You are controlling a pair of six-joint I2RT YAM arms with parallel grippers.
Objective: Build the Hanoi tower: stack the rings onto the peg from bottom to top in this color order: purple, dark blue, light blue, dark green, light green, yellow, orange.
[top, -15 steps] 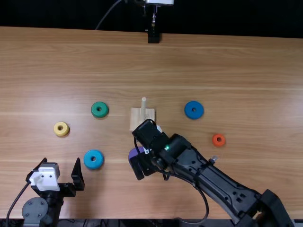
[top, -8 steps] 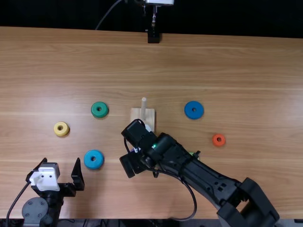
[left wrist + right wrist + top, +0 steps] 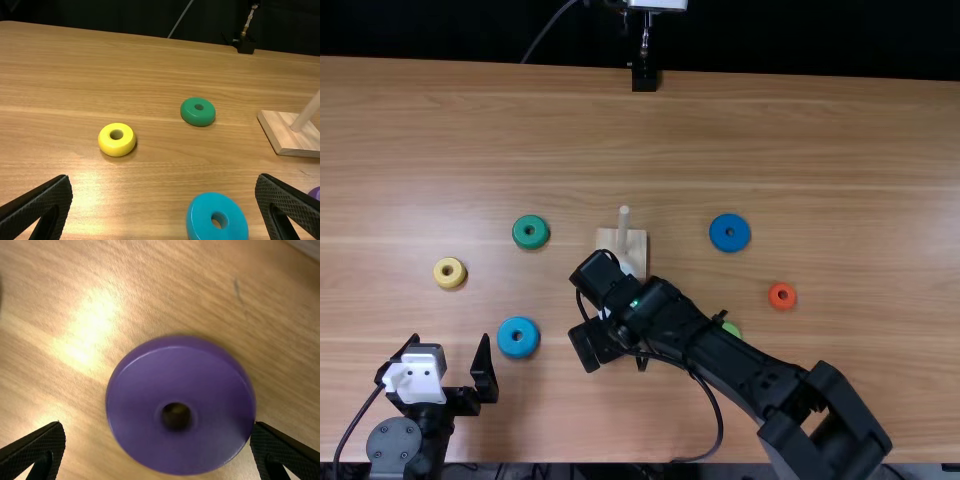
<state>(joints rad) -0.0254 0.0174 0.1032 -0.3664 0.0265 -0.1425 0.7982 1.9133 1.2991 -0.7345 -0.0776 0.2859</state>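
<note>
Right wrist view: we've got the right claw (image 3: pixel 590 345) released, fingers parted over the purple ring (image 3: pixel 145 425), flat on the tabletop (image 3: pixel 820 130) near the peg (image 3: pixel 623 225). Left claw (image 3: pixel 450 338) released too.

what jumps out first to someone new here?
Probably the right arm's gripper, open around the big purple ring on the table, with that arm slanting up from the top view's lower right. Next, the bare peg on its pale wooden base near the middle. Then the bright loose rings: dark blue and orange to its right, dark green, yellow and light blue to its left.
</note>
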